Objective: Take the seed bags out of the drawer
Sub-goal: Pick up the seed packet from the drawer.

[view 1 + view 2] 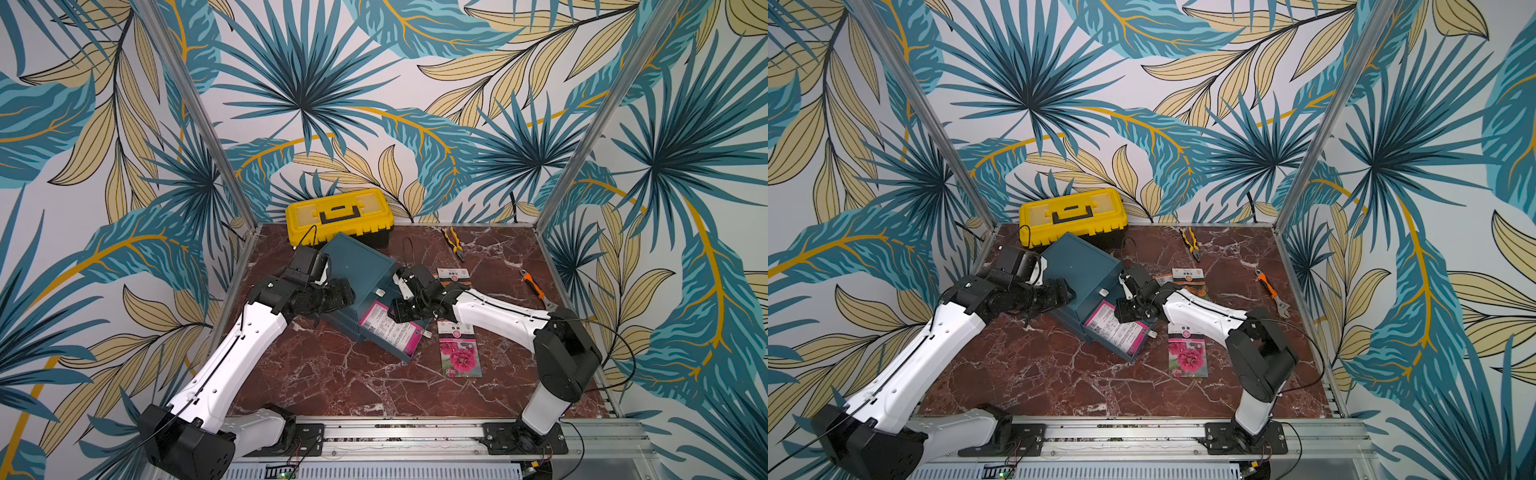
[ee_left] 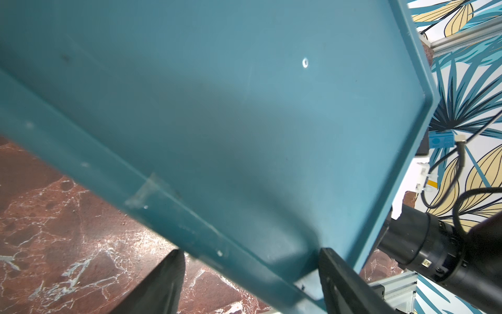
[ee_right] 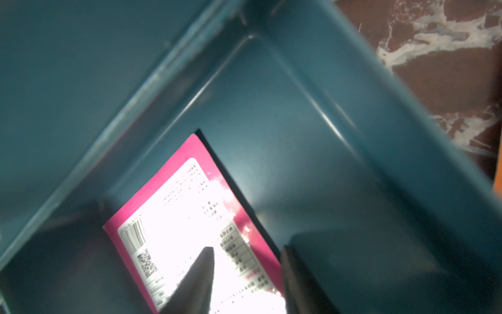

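A magenta seed bag (image 3: 187, 217) is seen lying label-up in the open drawer (image 3: 312, 130), with the right gripper (image 3: 247, 248) poised over it, jaws parted and nothing clasped. A pink-flower seed bag (image 1: 459, 351) and an orange seed bag (image 1: 453, 275) are laid on the table (image 1: 332, 382) near the drawer. The left gripper (image 2: 248, 251) is set astride the cabinet (image 2: 217, 108) corner; whether it is clamped cannot be told

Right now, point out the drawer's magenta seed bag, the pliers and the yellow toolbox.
magenta seed bag (image 3: 184, 217): right wrist view, white label.
pliers (image 1: 453, 243): in a top view, handles.
yellow toolbox (image 1: 338, 216): in a top view, lid.
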Robot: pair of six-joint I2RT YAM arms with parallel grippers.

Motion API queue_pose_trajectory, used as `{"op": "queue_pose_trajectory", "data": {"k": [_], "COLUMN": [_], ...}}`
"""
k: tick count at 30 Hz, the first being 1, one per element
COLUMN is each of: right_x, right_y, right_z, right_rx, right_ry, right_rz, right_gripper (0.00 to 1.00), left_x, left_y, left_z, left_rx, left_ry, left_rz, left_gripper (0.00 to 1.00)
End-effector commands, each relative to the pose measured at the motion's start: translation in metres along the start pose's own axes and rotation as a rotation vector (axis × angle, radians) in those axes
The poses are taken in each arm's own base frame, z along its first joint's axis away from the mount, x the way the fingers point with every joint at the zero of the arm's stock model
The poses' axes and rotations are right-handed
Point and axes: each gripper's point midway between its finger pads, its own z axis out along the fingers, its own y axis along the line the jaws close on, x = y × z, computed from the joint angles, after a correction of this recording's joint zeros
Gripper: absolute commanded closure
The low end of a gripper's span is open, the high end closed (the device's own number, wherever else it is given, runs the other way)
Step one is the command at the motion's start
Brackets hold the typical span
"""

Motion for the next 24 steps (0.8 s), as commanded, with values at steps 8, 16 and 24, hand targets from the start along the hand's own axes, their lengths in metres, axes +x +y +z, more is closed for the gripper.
{"op": "queue_pose_trajectory", "data": {"k": [8, 16, 24], "right_x": [0.006, 0.013, 0.019], "right_y": [-0.011, -0.016, -0.002], "right_z": [-0.015, -0.003, 0.004], "right_rx": [0.080, 0.103, 0.028], "right_ry": [0.022, 0.065, 0.112], "right_rz": [-0.070, -0.095, -0.074], "right_gripper": [0.40, 0.35, 0.39], "left_x": [0.006, 0.006, 0.005], "left_y": [0.004, 0.005, 0.004], "left_z": [-0.002, -0.002, -0.002], "left_rx": [-0.020, -0.021, -0.019], "left_ry": [0.017, 0.017, 0.016], "left_rz": [0.011, 0.013, 0.011], "left_gripper": [0.19, 0.19, 0.19]}}
